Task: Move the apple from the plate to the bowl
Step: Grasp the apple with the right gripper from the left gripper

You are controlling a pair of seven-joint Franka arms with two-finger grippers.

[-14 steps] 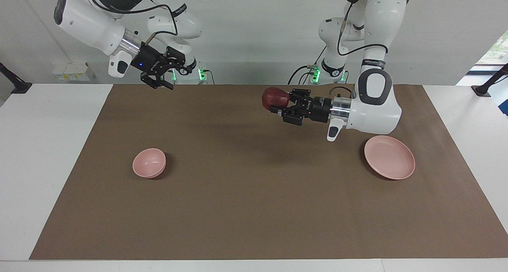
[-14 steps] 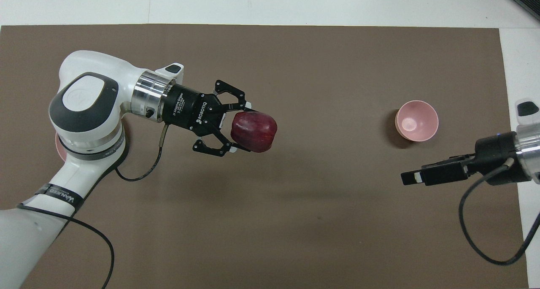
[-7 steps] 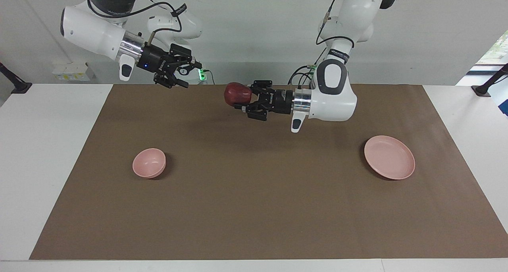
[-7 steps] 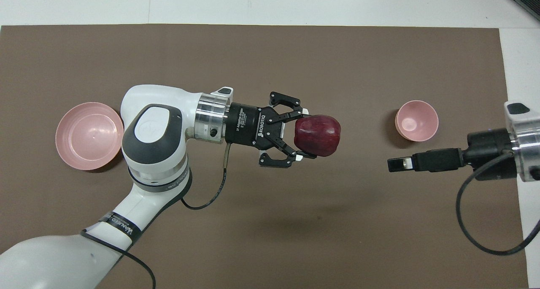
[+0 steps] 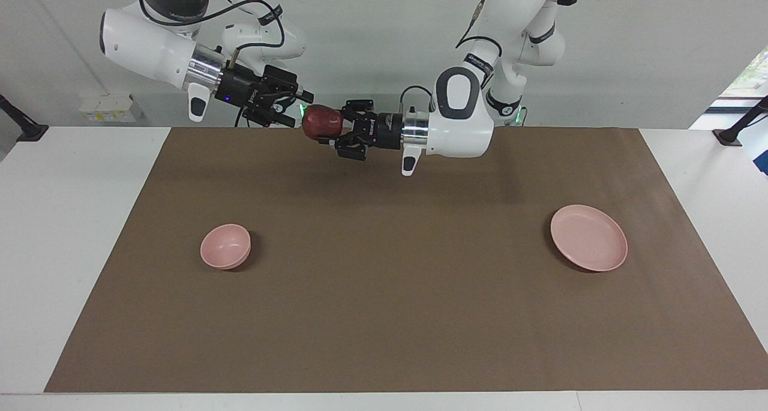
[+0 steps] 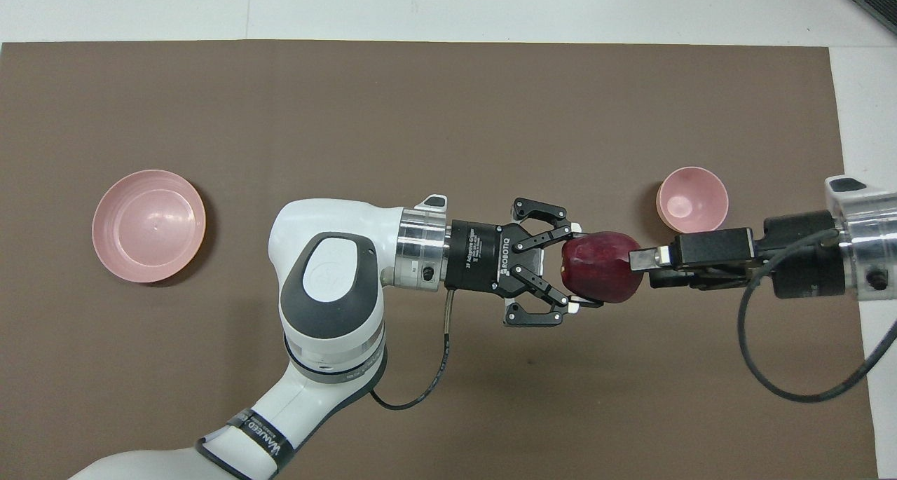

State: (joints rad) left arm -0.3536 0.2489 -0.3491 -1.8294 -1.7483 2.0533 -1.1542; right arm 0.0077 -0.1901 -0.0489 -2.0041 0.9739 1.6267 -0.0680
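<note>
The small, deep, round pale pink bowl (image 5: 225, 246) (image 6: 692, 200) has nothing in it. The wide, flat, round pale pink plate (image 5: 589, 237) (image 6: 148, 216) has nothing on it. Both look smooth and shiny, like plastic. The bowl sits on the brown paper mat (image 5: 396, 315) (image 6: 420, 101) toward the right arm's end of the desk (image 5: 72, 231). The plate is well apart from the bowl, toward the left arm's end.

The small, round, dark red apple (image 5: 322, 123) (image 6: 600, 266) is up in the air, over the mat, not in the bowl. In the overhead view it shows just beside the bowl. Its skin is glossy with thin streaks.

The left gripper (image 5: 336, 138) (image 6: 573, 265) is black with thin metal links. Its jaws are pinching the apple from two sides. White letters on its body read "ROBOTIQ". A black band on the white left arm has white writing, too small to read.

The right gripper (image 5: 298, 108) (image 6: 641, 263) is black too. It is level with the apple, and its tips are right at the apple's side. Its jaws are spread, but I cannot tell if they touch the apple.

The mat is flat, dull and brown. The desk under it is white and smooth.
</note>
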